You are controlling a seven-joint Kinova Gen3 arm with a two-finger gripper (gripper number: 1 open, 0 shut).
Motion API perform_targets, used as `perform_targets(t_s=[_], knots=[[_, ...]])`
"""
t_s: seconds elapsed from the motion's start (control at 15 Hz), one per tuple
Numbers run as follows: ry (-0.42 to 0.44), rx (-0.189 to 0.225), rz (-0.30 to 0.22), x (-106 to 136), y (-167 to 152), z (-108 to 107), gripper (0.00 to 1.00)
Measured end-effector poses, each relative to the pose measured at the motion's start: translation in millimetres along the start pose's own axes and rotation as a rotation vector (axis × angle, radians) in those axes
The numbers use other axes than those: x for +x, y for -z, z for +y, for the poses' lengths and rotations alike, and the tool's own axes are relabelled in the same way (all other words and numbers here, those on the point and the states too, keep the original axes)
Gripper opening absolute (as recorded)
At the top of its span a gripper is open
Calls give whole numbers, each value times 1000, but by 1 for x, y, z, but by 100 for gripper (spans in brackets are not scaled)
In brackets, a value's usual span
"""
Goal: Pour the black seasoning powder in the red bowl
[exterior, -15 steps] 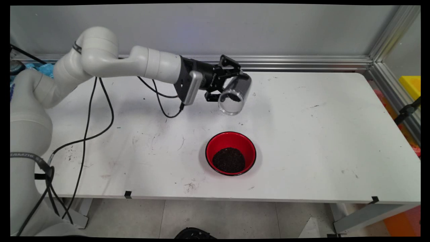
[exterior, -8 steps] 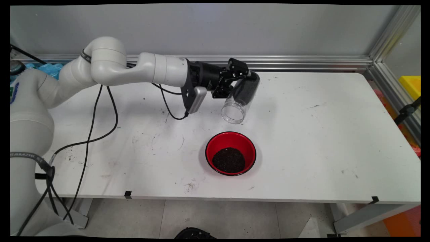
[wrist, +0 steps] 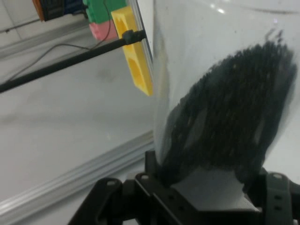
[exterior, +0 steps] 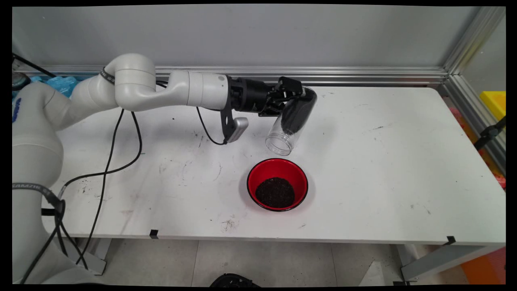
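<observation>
the fingers (exterior: 291, 93) were clamped round the upper, closed end of a clear jar (exterior: 291, 120), which they held in the air beyond the red bowl (exterior: 277, 184) as seen in the main view. the jar was tilted, its open mouth pointing down toward the bowl and apart from the rim. dark granules (wrist: 229, 117) clung inside the jar's upper part, and a heap of the same dark stuff (exterior: 275, 192) lay in the bowl, which stood on the white table (exterior: 383, 169).
</observation>
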Motion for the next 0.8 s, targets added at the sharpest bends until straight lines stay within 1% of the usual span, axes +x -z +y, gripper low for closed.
perform_targets(t_s=[0.27, 0.8], knots=[[-79, 31, -12, 5, -1, 3, 0], [-186, 69, -33, 16, -4, 11, 0]])
